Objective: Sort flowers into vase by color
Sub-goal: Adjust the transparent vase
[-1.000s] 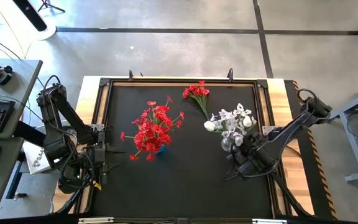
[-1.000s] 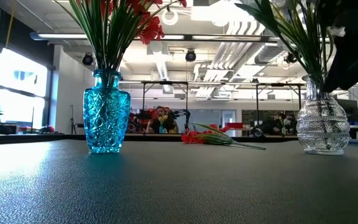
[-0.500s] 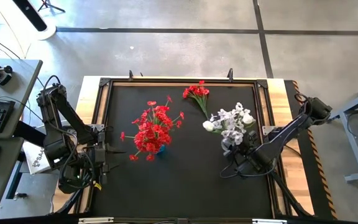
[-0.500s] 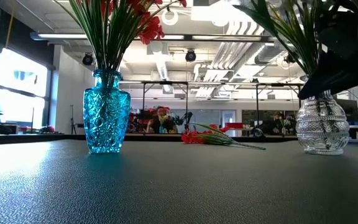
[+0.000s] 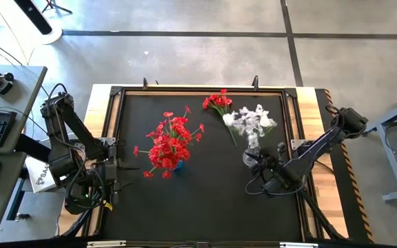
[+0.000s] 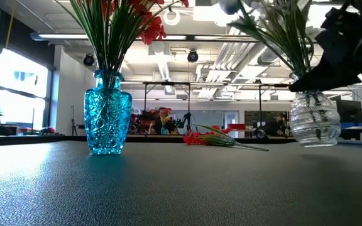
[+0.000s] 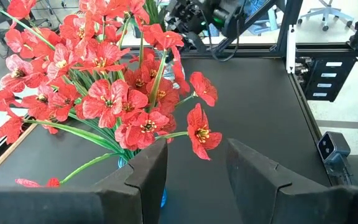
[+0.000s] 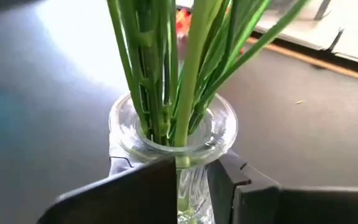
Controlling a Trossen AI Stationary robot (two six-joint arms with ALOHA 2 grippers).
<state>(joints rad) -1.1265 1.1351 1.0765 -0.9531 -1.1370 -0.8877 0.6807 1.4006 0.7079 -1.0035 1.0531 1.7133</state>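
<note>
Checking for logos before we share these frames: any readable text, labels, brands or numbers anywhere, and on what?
None can be read.
White sheet with dark print beside the left arm's base: too small to read.
Pale labels on the black metal drawer unit past the table: blurred, unreadable.
Blue cut-glass vase, clear ribbed glass vase and black table mat: no markings visible.
</note>
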